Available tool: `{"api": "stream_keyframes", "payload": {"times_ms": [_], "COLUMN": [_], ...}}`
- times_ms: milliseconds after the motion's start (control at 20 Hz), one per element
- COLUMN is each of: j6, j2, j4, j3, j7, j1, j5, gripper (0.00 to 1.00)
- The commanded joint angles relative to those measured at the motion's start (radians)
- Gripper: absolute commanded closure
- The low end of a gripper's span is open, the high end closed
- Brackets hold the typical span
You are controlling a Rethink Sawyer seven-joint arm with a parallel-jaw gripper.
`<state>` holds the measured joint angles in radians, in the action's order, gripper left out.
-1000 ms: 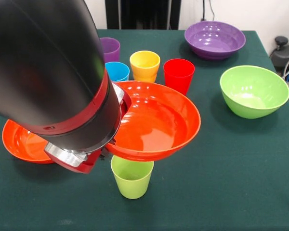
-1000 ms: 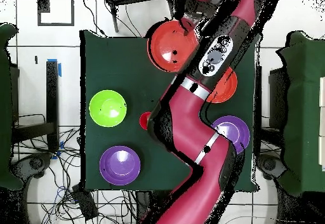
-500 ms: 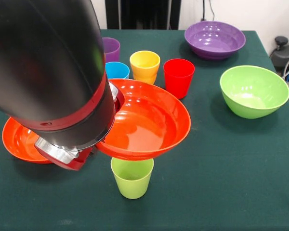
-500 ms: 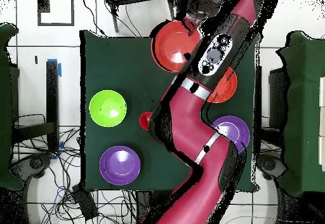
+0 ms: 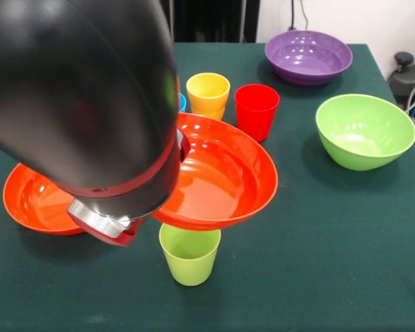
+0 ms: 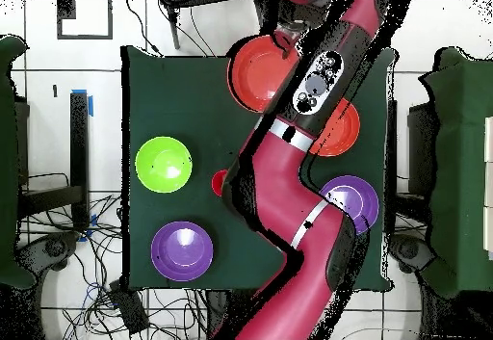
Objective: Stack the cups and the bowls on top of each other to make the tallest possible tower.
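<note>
The arm [image 5: 90,104] reaches low across the table, end effector partly hidden.

Glossy plastic bowls [image 5: 363,131], matt tablecloth [image 5: 332,263]

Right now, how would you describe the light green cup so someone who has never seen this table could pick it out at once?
Start from the arm filling the front view's left, then the tilted orange bowl beside it. Just below that bowl's lower rim stands the light green cup, upright and alone near the camera. It is small and tapered, unlike the wide light green bowl, and apart from the yellow cup and red cup.
</note>
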<state>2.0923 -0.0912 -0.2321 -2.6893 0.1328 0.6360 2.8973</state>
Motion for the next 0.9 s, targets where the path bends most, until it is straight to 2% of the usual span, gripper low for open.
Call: {"api": "stream_keyframes", "payload": {"times_ms": [50, 400, 900], "j6": [0.138, 0.177, 0.206], "j2": [0.016, 0.009, 0.0], "j4": [0.063, 0.069, 0.078], "j3": [0.17, 0.151, 0.123], "j7": [-0.154, -0.145, -0.214], "j1": [-0.04, -0.042, -0.041], "j5": [0.086, 0.086, 0.086], "gripper": [1.0, 1.0, 1.0]}}
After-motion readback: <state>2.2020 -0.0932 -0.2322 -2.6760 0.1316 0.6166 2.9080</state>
